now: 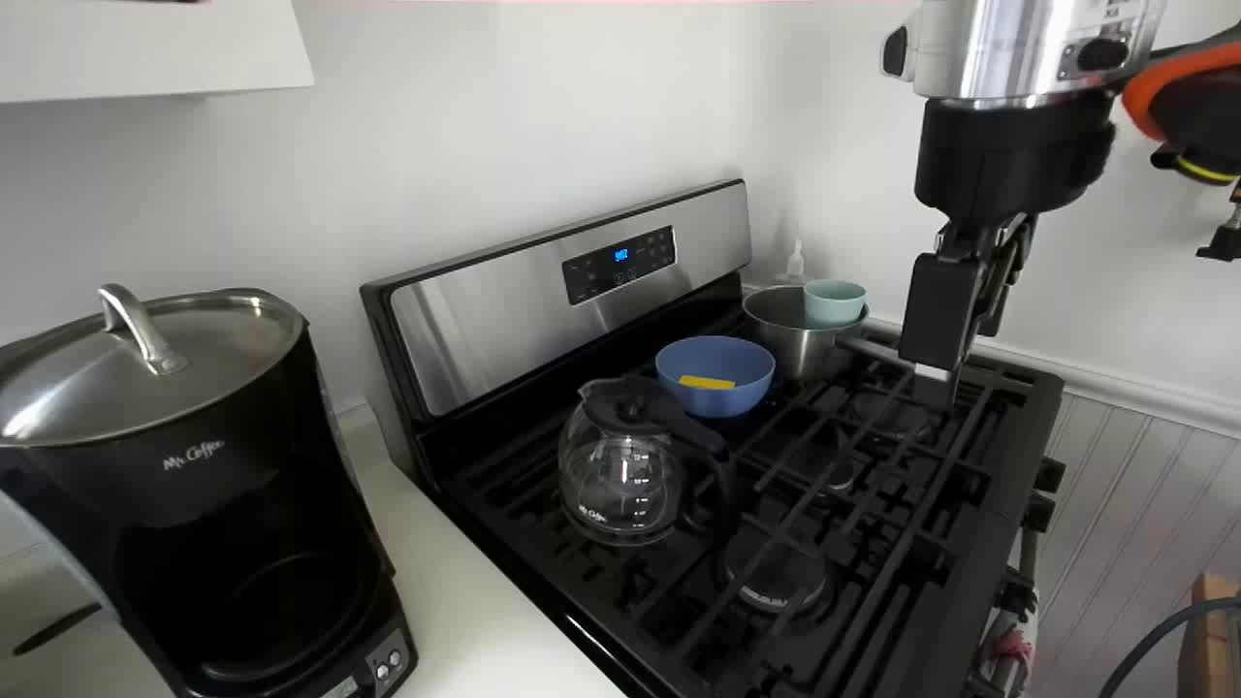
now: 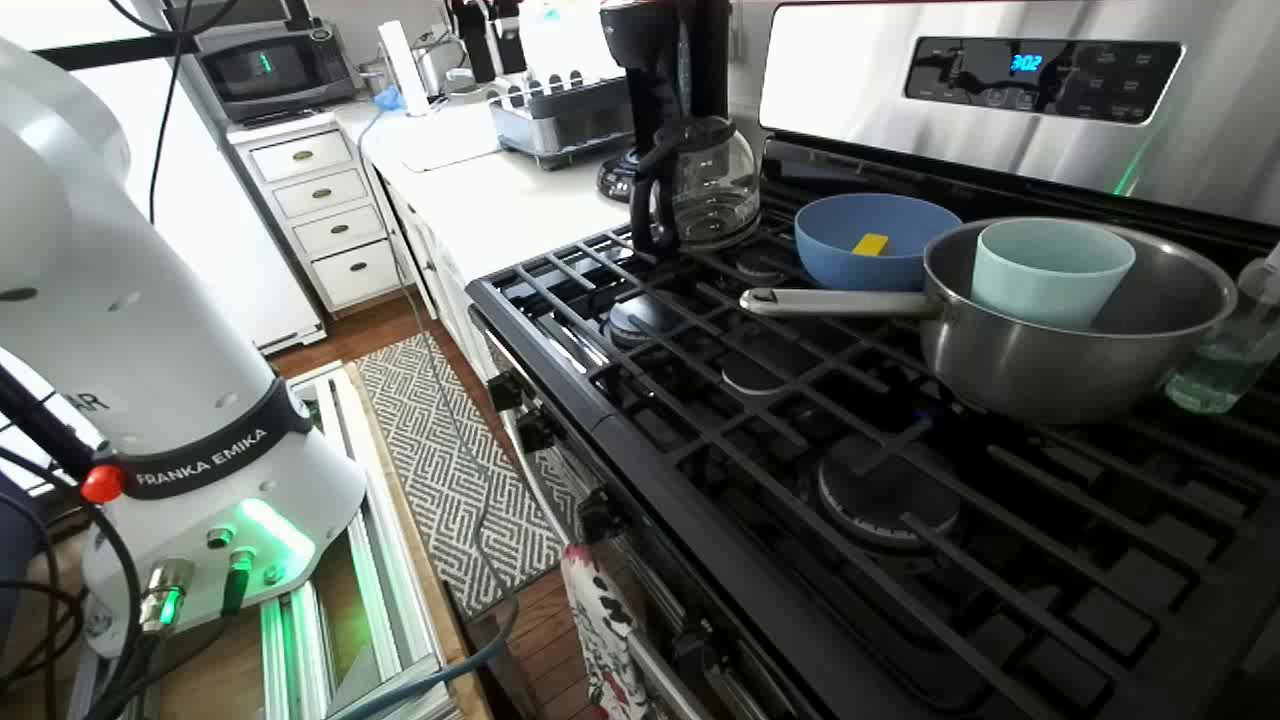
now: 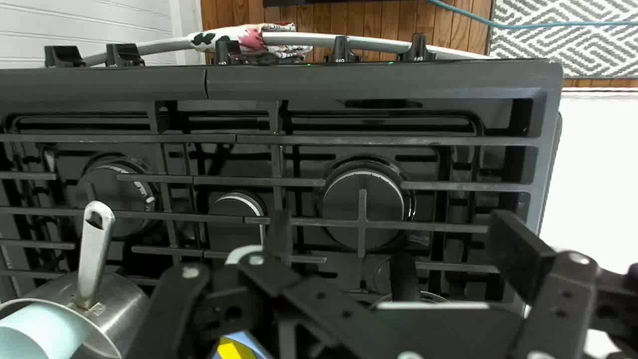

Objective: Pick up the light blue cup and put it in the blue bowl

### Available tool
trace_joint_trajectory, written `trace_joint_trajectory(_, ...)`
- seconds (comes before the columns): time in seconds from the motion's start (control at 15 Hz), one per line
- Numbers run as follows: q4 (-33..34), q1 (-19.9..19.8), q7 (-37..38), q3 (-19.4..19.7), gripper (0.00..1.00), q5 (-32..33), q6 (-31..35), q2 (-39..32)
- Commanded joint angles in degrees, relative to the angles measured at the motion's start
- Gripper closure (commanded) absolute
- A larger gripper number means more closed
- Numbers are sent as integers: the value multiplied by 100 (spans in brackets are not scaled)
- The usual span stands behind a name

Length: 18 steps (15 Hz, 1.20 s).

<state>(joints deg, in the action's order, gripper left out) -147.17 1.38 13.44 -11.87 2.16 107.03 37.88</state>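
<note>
one light blue cup (image 3: 47,330) sits well outside the end effector (image 3: 391,228), jaws wide apart.

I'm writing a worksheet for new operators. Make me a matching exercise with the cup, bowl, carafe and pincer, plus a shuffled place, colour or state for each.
1. Cup
2. Bowl
3. Carafe
4. Pincer

A. Jaws apart
B. Clear glass
C. In the pot
D. Yellow piece inside

Pairs: 1-C, 2-D, 3-B, 4-A
</note>
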Motion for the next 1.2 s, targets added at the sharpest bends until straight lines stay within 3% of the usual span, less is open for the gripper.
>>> trace_joint_trajectory(0.0,10,88,45,74,0,47,-13,-14)
trace_joint_trajectory(0.4,10,88,45,74,0,47,-13,-14)
trace_joint_trajectory(0.53,46,-27,51,283,0,-38,172,-33)
trace_joint_trajectory(0.87,186,-829,-66,1169,0,231,924,-339)
trace_joint_trajectory(1.13,560,-1616,376,1531,0,580,1739,-993)
